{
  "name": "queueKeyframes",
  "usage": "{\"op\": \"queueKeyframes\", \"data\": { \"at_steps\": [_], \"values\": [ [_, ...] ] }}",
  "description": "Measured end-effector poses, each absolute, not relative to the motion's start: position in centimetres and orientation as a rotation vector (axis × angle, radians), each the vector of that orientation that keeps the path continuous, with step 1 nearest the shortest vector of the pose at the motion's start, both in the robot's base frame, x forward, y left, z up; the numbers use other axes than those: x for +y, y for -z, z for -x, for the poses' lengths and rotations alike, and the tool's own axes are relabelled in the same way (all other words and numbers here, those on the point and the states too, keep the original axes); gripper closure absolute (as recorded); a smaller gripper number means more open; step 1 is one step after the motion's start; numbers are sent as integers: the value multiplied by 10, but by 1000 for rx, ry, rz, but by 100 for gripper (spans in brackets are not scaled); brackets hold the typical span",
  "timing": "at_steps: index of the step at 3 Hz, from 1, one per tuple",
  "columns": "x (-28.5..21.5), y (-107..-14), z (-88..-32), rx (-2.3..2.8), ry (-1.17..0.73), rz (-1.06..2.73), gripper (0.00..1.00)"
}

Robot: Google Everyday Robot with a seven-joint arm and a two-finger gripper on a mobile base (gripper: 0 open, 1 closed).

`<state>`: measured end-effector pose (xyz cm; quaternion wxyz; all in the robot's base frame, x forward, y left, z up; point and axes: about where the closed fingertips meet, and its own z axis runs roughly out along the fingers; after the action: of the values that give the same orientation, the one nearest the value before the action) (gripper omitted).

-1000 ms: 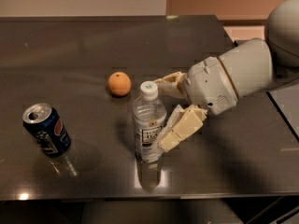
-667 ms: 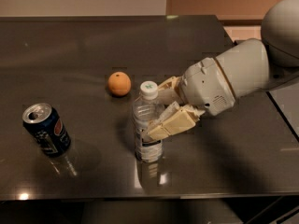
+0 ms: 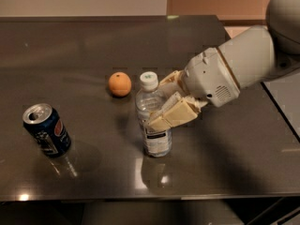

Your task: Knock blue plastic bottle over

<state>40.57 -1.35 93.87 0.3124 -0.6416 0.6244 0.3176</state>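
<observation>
The blue plastic bottle (image 3: 154, 137), clear with a white cap and a white label, stands on the dark table (image 3: 225, 163) near the middle, its top leaning slightly to the left. My gripper (image 3: 157, 104) reaches in from the right at the bottle's upper body. Its near cream finger (image 3: 173, 116) lies across the front of the bottle and touches it. The far finger (image 3: 169, 81) is behind the bottle by the shoulder. The jaws stand apart with the bottle between them.
An orange (image 3: 119, 84) sits just behind and left of the bottle. A dark blue soda can (image 3: 47, 130), opened, stands at the left front. The table's front edge (image 3: 140, 196) runs below the bottle. A lighter surface (image 3: 286, 102) lies at the right.
My gripper has been closing and its near finger has swung across the bottle's front. The bottle has shifted a little and now leans slightly. Can and orange have not moved.
</observation>
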Motion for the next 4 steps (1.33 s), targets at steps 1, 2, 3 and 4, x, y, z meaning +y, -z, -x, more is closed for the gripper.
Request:
{"op": "queueKeyframes", "data": {
  "at_steps": [1, 2, 3, 4],
  "values": [
    [-33, -944, -432, 1793, -703, 1703, 100],
    [-59, -941, -460, 1955, -540, 1739, 100],
    [-83, -931, -477, 2083, -390, 1796, 100],
    [-100, -924, -487, 2153, -268, 1864, 100]
  ]
}}
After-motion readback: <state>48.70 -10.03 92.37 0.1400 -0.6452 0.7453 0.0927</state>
